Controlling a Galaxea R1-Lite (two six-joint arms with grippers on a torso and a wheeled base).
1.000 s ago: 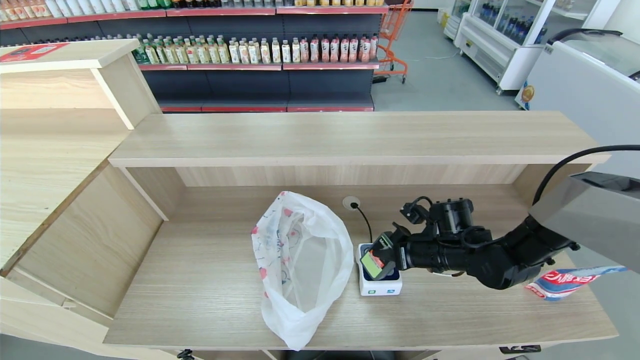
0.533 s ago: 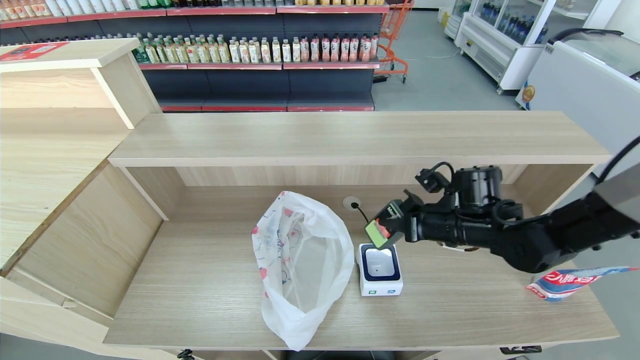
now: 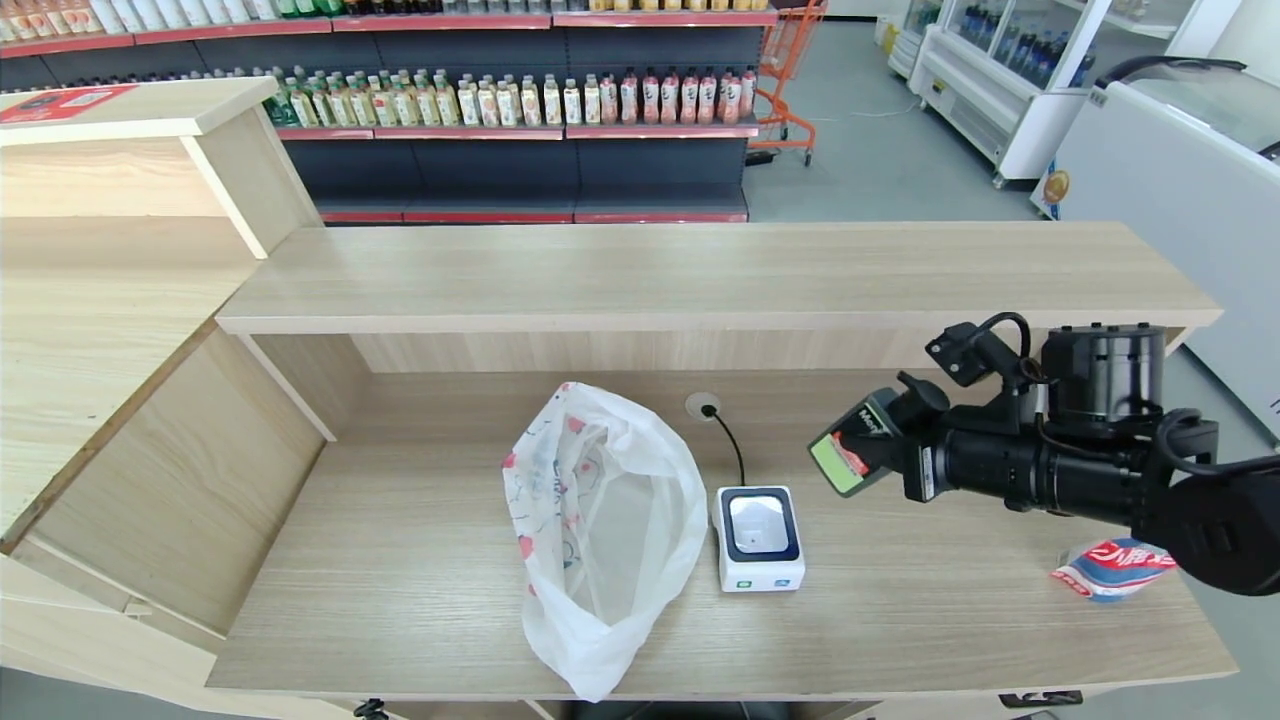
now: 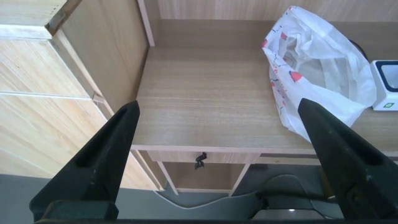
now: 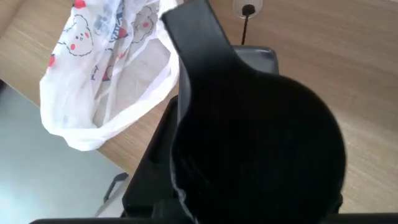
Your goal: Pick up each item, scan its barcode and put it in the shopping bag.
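1. Broadly, works over a pale wooden checkout counter (image 3: 400,590), on the lower shelf under a raised ledge.
2. Stretches the right arm (image 3: 1050,470) in nearly level from the counter's right side, wrist well above the boards and aimed towards the middle.
3. Finds a white translucent plastic shopping bag with a red-and-blue cartoon print (image 3: 600,520) lying open-mouthed left of centre. Appears to hold nothing, so no bagging done as far as can be seen.
4. Places a white square barcode scanner with a dark glass window (image 3: 760,535) just beside the bag, on its right.
5. Leaves a red, white and blue snack pouch (image 3: 1105,570) at the counter's right edge, untouched: picking, scanning and bagging all to come.
6. Shows the left gripper (image 4: 219,109) spread wide with nothing in it, over the counter's near left edge.
7. Has the right gripper (image 3: 868,438) clenched on a small flat green-and-black packet with a red mark (image 3: 836,464). Held in the air, up and right of the scanner and apart from it. Cannot tell whether scanned; bagging remains.
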